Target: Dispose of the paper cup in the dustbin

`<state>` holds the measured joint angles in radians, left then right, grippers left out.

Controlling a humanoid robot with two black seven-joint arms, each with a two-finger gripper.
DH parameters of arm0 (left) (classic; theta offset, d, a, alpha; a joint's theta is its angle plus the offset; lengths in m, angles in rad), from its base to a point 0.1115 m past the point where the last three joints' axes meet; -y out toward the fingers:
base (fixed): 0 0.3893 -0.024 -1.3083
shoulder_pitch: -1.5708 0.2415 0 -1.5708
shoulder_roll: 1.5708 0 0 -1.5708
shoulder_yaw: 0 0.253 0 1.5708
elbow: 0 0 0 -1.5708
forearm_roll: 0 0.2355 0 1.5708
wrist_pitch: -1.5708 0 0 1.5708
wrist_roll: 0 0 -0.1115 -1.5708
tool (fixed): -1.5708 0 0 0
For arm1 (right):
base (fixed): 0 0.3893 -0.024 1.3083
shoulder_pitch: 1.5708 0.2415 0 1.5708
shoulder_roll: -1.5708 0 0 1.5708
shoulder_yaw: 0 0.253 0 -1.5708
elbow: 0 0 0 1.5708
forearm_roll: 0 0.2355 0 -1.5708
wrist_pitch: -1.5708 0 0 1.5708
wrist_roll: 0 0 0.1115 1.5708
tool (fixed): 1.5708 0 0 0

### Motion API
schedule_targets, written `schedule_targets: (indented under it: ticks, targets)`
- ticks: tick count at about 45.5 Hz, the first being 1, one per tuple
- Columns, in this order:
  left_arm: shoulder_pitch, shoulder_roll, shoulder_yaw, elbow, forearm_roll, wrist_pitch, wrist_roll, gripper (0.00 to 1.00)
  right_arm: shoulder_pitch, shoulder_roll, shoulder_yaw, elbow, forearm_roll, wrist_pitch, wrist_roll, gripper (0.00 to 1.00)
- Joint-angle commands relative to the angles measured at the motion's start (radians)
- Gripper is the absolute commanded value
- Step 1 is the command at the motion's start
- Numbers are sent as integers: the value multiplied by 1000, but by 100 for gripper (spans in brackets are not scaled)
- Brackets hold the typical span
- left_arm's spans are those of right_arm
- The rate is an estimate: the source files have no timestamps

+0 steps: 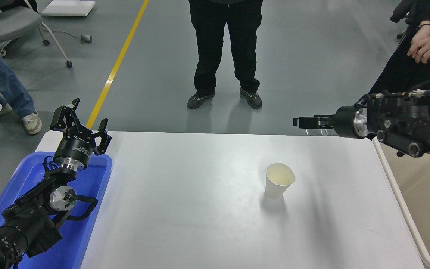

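The paper cup (278, 180) stands upright on the white table (185, 209), right of its middle, white with a cream inside and a pinched rim. The beige dustbin (420, 209) sits off the table's right edge, only partly in view. My right gripper (300, 122) comes in from the right edge, seen side-on, held above the table's far edge, up and to the right of the cup and apart from it. Nothing shows between its fingers. My left gripper (82, 121) is parked at the lower left, open and empty.
A bright blue tray (92, 194) lies under my left arm at the table's left end. A person in black trousers (224, 52) stands beyond the far edge. Another person's hands (429, 43) show at the top right. A chair (17, 26) stands at the top left.
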<state>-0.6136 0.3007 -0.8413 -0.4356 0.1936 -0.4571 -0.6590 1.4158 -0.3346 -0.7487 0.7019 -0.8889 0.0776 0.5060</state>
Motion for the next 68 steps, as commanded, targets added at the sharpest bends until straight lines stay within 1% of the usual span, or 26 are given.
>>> schedule_targets:
  ticks: [1, 8, 28, 40, 43, 46, 47, 54, 55, 68]
  targets:
    - [0, 0, 1, 0, 0, 0, 1, 100, -12, 118, -124, -25, -53, 7, -3, 99]
    - [0, 0, 1, 0, 0, 0, 1, 100, -67, 141, -126, -76, -51, 7, -3, 99]
    - [0, 0, 1, 0, 0, 0, -1, 100, -161, 143, -115, -145, -45, -5, -3, 99]
    - [0, 0, 1, 0, 0, 0, -1, 100, -213, 160, -109, -163, -39, -53, 0, 96]
    - [0, 0, 1, 0, 0, 0, -1, 100, -221, 166, -109, -167, -38, -53, 2, 86]
    - [0, 0, 1, 0, 0, 0, 1, 100, -224, 167, -109, -168, -38, -55, 3, 72]
    - [0, 0, 1, 0, 0, 0, -1, 100, -224, 167, -109, -168, -38, -55, 3, 66]
    - [0, 0, 1, 0, 0, 0, 1, 100, -224, 170, -110, -167, -36, -45, 5, 8]
    - [0, 0, 1, 0, 0, 0, -1, 100, -224, 170, -110, -167, -36, -44, 5, 1]
    - [0, 0, 1, 0, 0, 0, -1, 100, -224, 169, -107, -168, -24, -25, 5, 0]
